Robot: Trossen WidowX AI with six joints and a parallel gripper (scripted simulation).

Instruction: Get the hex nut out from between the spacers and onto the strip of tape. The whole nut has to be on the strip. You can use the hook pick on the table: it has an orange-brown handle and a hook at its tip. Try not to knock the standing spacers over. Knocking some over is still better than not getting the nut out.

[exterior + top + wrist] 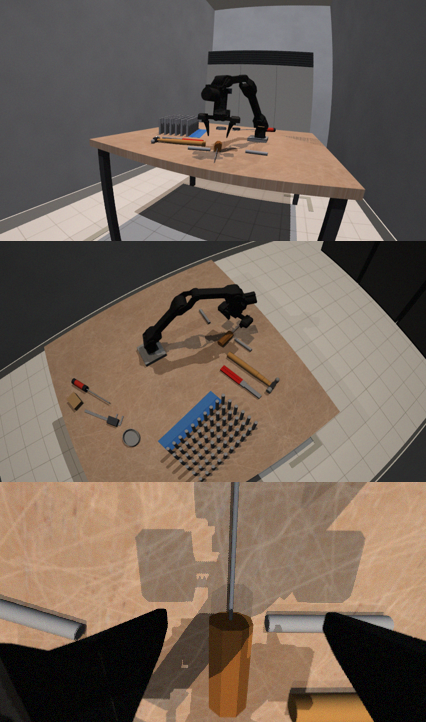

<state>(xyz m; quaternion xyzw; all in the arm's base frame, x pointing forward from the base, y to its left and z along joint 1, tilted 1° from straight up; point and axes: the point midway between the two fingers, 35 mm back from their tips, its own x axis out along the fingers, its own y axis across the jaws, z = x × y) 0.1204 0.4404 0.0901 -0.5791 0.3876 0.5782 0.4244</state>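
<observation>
The hook pick (226,337) lies flat on the table, its orange-brown handle (229,664) toward the arm's base and its thin grey shaft (232,547) pointing away. My gripper (217,134) is open and empty. It hangs a little above the handle with one finger on each side and touches nothing; it also shows in the wrist view (244,618). The standing spacers (212,432) form a dense grid at the near end of the table, beside the blue strip of tape (191,416). The hex nut is hidden among the spacers.
Two loose grey cylinders (204,316) (242,344) lie on either side of the pick. A wooden-handled hammer (252,372) and a red-handled blade (239,380) lie between the pick and the spacers. A screwdriver (89,390), block (74,400), small clamp (107,419) and round dish (131,437) sit far left.
</observation>
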